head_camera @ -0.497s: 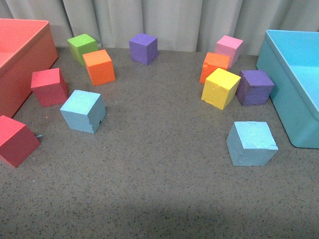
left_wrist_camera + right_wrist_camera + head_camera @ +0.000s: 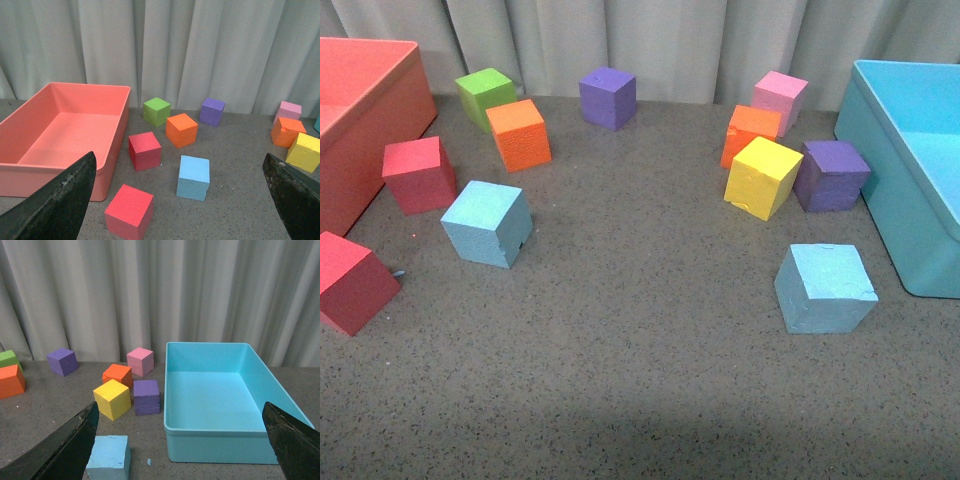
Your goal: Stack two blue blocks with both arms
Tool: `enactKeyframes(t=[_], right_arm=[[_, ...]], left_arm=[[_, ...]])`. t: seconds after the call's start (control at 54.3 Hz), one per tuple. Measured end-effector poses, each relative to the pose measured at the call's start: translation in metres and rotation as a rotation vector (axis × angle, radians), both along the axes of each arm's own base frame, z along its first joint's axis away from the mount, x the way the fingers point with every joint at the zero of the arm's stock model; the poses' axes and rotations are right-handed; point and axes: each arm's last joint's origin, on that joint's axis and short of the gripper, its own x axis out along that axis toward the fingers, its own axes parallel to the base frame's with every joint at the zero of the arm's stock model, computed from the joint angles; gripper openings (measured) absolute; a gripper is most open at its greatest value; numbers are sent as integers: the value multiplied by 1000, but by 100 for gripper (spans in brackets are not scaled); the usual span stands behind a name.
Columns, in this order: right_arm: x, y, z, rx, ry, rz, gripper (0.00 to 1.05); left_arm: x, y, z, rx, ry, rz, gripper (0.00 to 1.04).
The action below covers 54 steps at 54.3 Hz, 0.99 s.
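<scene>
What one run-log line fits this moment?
stage: pre-grasp | left end effector: open, empty | right end effector: open, empty | left blue block, right blue block: apart, unstacked

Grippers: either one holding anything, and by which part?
Nothing held. Left gripper and right gripper both open, empty; left blue block and right blue block sit apart on the table.

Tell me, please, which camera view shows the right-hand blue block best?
Front view: the right-hand blue block sits whole and unobstructed. The right wrist view crops it at the frame edge; the left wrist view misses it.
</scene>
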Motion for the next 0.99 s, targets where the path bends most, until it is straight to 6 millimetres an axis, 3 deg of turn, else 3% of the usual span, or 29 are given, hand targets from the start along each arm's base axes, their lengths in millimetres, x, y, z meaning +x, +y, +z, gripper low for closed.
enactKeyframes(t=[0.829,0.995], right_arm=[[0,0,0,0,0,0,95],[5,1,-2,-224,93,-136,95]], left_arm=[[0,0,0,0,0,0,98],[0,0,0,0,0,0,98]])
